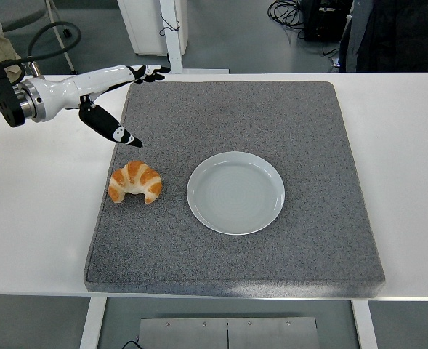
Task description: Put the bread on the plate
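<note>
A golden croissant [135,182] lies on the left part of the grey mat [235,94], just left of a round pale plate [235,192] that holds nothing. My left hand [130,102] reaches in from the left edge, above and behind the croissant. It is open, with the fingers [150,71] stretched toward the mat's far left corner and the thumb [115,131] pointing down at the croissant, a short gap above it. The right hand is out of view.
The grey mat covers the middle of the white table [402,145]. A white post [171,36] stands beyond the table's far edge. A person's dark clothing [395,33] shows at the top right, and cables [286,11] lie on the floor.
</note>
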